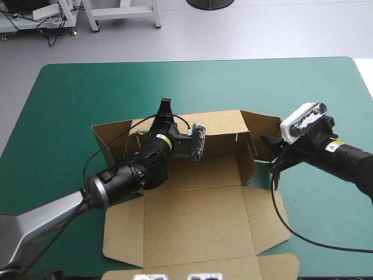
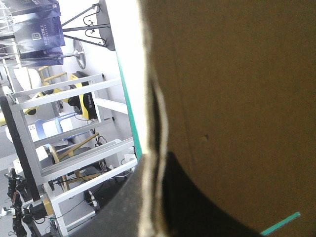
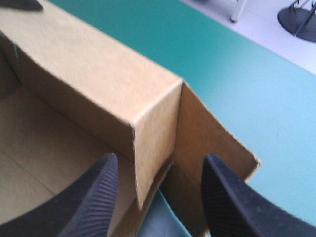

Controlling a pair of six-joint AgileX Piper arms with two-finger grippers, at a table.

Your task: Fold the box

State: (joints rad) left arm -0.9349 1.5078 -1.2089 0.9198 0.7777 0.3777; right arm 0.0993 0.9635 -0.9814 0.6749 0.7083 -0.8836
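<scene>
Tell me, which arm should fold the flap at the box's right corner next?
Probably the right arm. Its jaws stand open astride the corner flap at the box's right end. The left arm is busy, its jaws shut on the far wall.

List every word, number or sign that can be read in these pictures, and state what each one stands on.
Little can be read: a boxed "D"-like logo on the blue bags in the background, with small lettering under it.
On the box: plain brown board, no print in any view.
On the yellow sticker on the right arm: dark marks, too small to read.
On the yellow sticker on the left arm: too small to read.
On the table cover: no text.
</scene>
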